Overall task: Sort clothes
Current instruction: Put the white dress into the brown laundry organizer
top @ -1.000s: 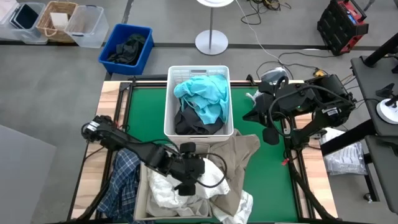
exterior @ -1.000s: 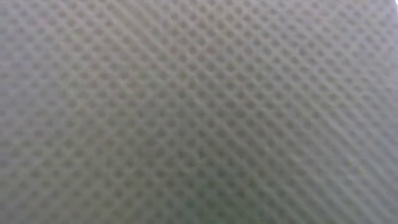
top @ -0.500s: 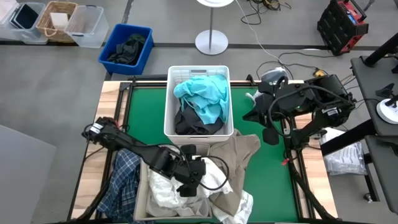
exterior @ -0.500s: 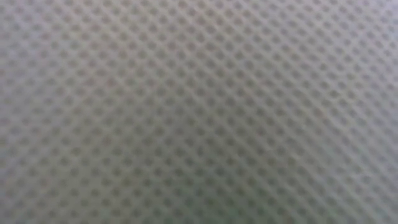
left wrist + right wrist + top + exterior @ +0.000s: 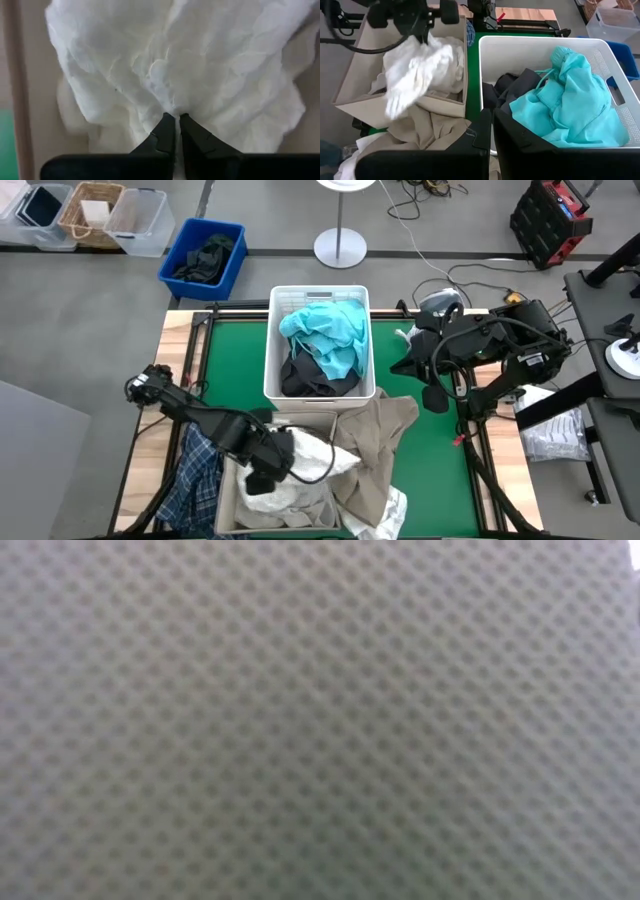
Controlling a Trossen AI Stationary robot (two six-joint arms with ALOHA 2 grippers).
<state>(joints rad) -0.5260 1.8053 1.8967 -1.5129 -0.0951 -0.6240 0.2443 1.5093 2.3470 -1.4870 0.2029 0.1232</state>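
My left gripper (image 5: pixel 262 477) is over the beige box (image 5: pixel 228 500) at the table's near side, shut on a white garment (image 5: pixel 312 460). More white cloth lies in the box below it. A beige garment (image 5: pixel 378 435) drapes over the box's right wall onto the green mat. A blue-and-white plaid shirt (image 5: pixel 195 475) hangs left of the box. The white basket (image 5: pixel 320 292) behind it holds a teal garment (image 5: pixel 330 330) on a dark grey one (image 5: pixel 315 380). My right gripper (image 5: pixel 432 392) waits shut at the table's right side. My left gripper pinches a bunched fold of the white garment (image 5: pixel 172 107) between its two fingers (image 5: pixel 162 131); how many layers, I cannot tell. It comes from above. The garment hangs below the fingers (image 5: pixel 415 70), creased toward the pinch, its lower part over the box's white cloth.
A blue bin (image 5: pixel 185 255) with dark cloth stands on the floor beyond the far left corner, next to clear tubs (image 5: pixel 135 220). A lamp base (image 5: pixel 340 248) is behind the basket. Green mat lies bare left and right of the basket. A mesh surface fills the low view.
My left gripper has shut on the white garment in the box and gone toward the table's left edge. The garment has bunched up at the pinch and been drawn left with it.
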